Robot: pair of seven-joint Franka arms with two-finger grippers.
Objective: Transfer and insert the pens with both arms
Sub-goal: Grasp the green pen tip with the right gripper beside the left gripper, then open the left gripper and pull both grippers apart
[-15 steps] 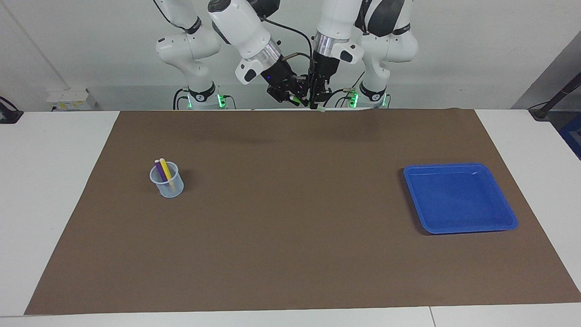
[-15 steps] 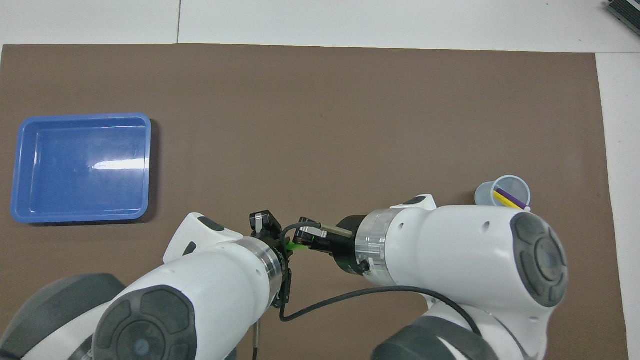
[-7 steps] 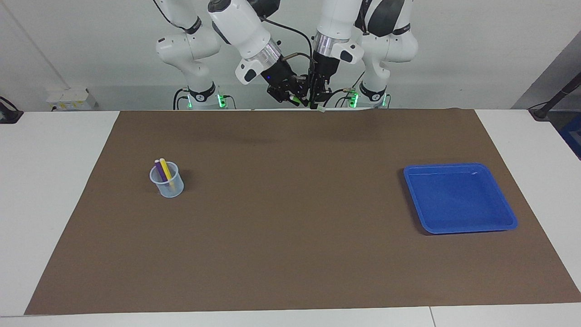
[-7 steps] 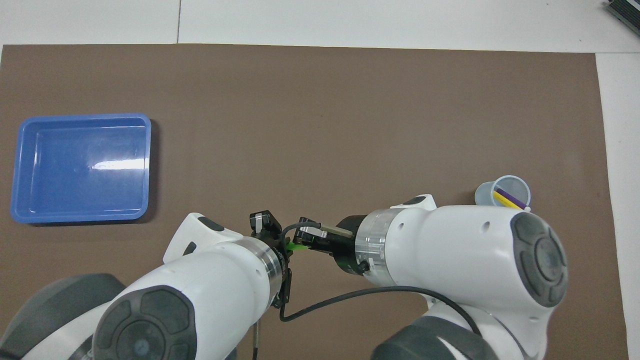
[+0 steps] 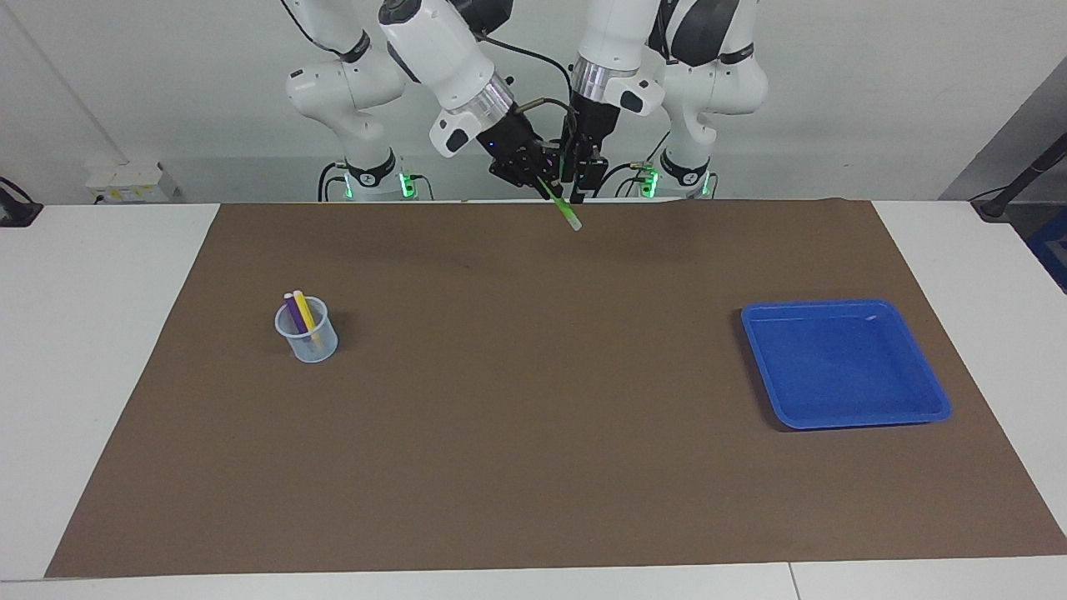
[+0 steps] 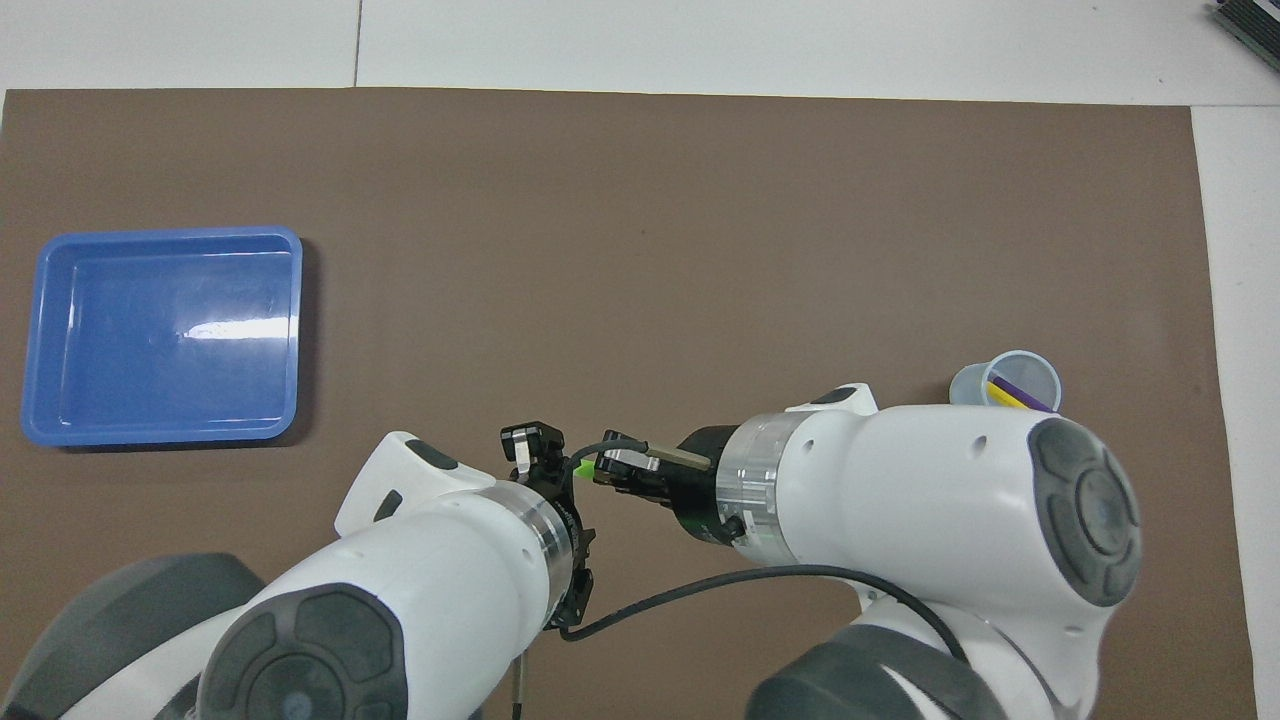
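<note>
**Green pen held in the air at the robots' edge of the mat**

Going across the facing view from its left side: a bare white tabletop strip is running alongside the brown mat. Well inside the mat, toward the right arm's end, a clear cup is standing upright with open mat all around it. 2 pens are leaning in it, the purple pen and the yellow pen, their tops sticking up past the rim.

At the middle, high over the mat's edge nearest the robots, the 2 grippers are meeting. The right gripper is clamping the green pen at its upper end; the pen is slanting downward with its pale cap lowest, hanging in the air above the mat edge and touching nothing below. The left gripper is hanging just beside it, pointing down; its fingers look parted and clear of the pen, though I cannot tell this for certain. In the overhead view only a short green stub is showing between the 2 wrists.

The whole central span of the mat is lying open between the cup and the tray.

Toward the left arm's end, a blue tray is sitting flat, well apart from the cup, with a margin of mat between its rim and the mat's edge.
</note>
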